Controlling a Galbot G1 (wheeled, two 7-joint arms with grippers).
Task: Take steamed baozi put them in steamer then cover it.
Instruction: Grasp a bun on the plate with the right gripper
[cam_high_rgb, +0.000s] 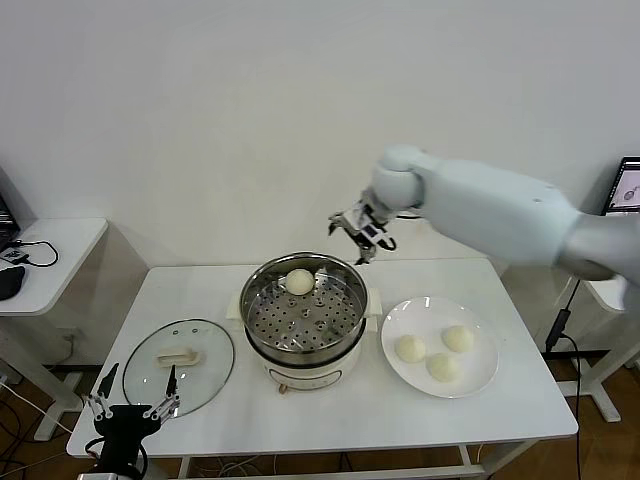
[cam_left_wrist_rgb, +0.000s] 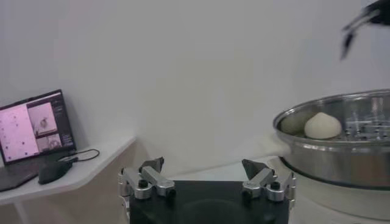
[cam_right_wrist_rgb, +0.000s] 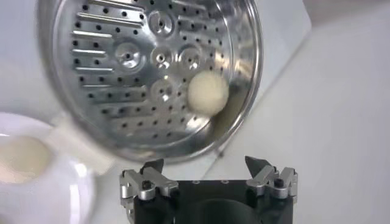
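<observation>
The steamer (cam_high_rgb: 262, 338) stands mid-table with one baozi (cam_high_rgb: 299, 281) on its perforated tray near the far rim. Three more baozi (cam_high_rgb: 410, 348) lie on a white plate (cam_high_rgb: 482, 378) to its right. The glass cover (cam_high_rgb: 205, 345) rests flat on the table to the steamer's left. My right gripper (cam_high_rgb: 358, 238) hangs open and empty above and just behind the steamer's far rim. In the right wrist view, the right gripper (cam_right_wrist_rgb: 206, 165) is above the table beside the pot, with the baozi (cam_right_wrist_rgb: 208, 92) on the tray (cam_right_wrist_rgb: 122, 67). My left gripper (cam_high_rgb: 138, 385) is parked open at the table's front left corner.
The white table (cam_high_rgb: 500, 290) ends close behind the steamer, with a white wall beyond. A side table (cam_high_rgb: 60, 240) with cables stands at the far left. In the left wrist view, a laptop (cam_left_wrist_rgb: 36, 131) sits on a side table, and the steamer (cam_left_wrist_rgb: 341, 152) is off to one side.
</observation>
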